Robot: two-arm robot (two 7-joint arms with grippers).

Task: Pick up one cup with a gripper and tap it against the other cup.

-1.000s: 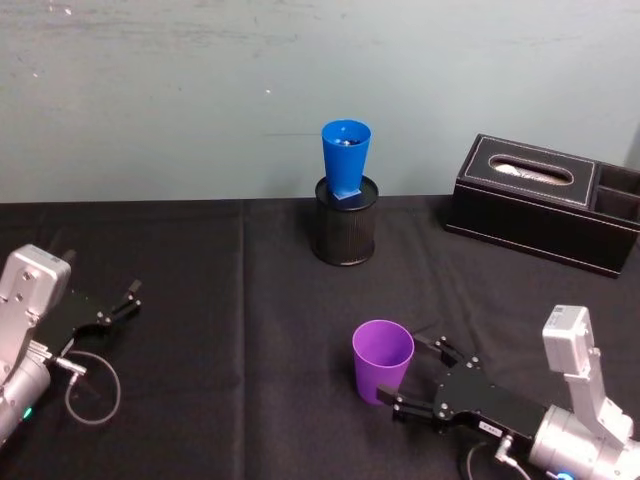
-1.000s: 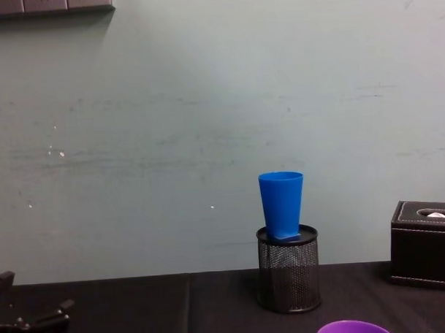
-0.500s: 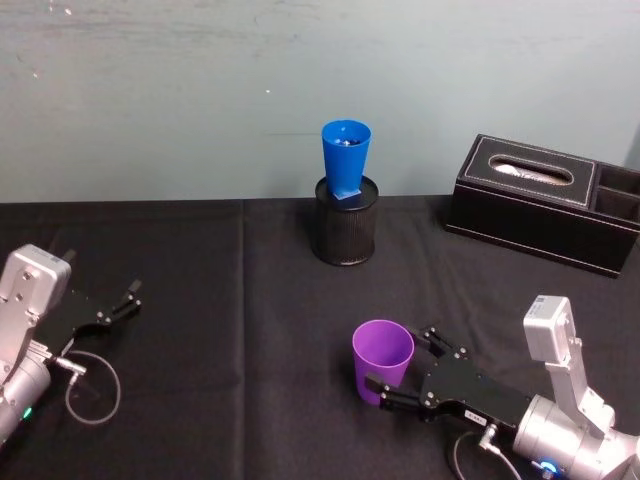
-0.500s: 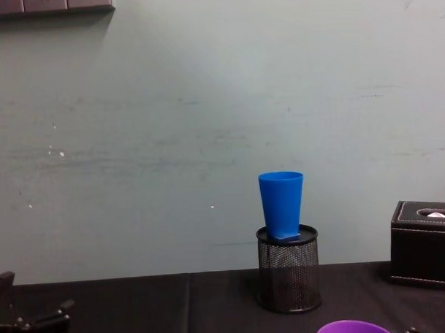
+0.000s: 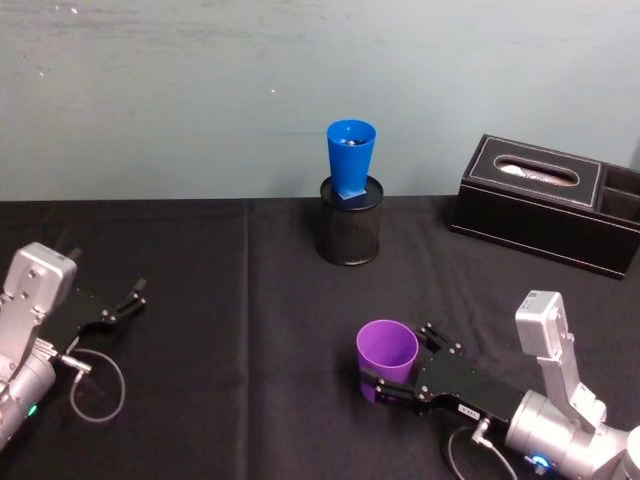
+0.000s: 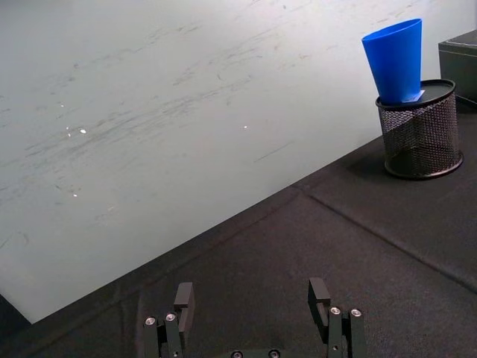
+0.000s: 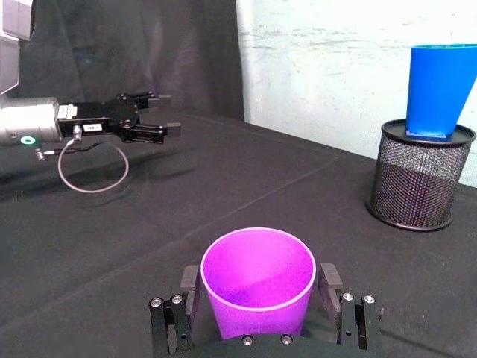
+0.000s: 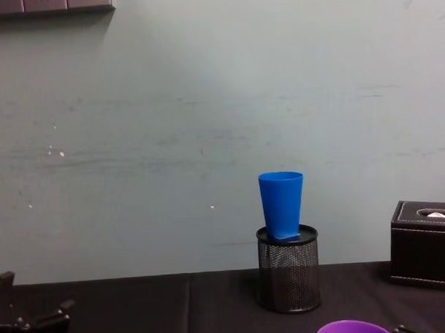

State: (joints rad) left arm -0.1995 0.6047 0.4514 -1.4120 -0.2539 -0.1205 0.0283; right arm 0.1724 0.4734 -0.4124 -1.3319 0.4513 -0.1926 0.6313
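Note:
The purple cup (image 5: pixel 387 350) stands upright on the black tablecloth, near the front right; its rim also shows in the chest view (image 8: pixel 352 328). My right gripper (image 5: pixel 395 360) is open and straddles it, one finger on each side of the cup's wall (image 7: pixel 258 280), close to it. The blue cup (image 5: pixel 350 158) (image 6: pixel 395 60) sits upright on the closed top of a black mesh pen holder (image 5: pixel 349 232) at the back centre, and appears again from both wrists (image 7: pixel 438 89). My left gripper (image 5: pixel 130 298) rests open at the far left, holding nothing.
A black leather tissue box (image 5: pixel 540 200) stands at the back right, next to the wall. A loose cable loop (image 5: pixel 95 398) hangs by the left arm. Bare black cloth lies between the purple cup and the pen holder.
My right gripper has slid forward toward the purple cup; its fingers, which were short of the cup, now flank it. The left arm and blue cup stay put.

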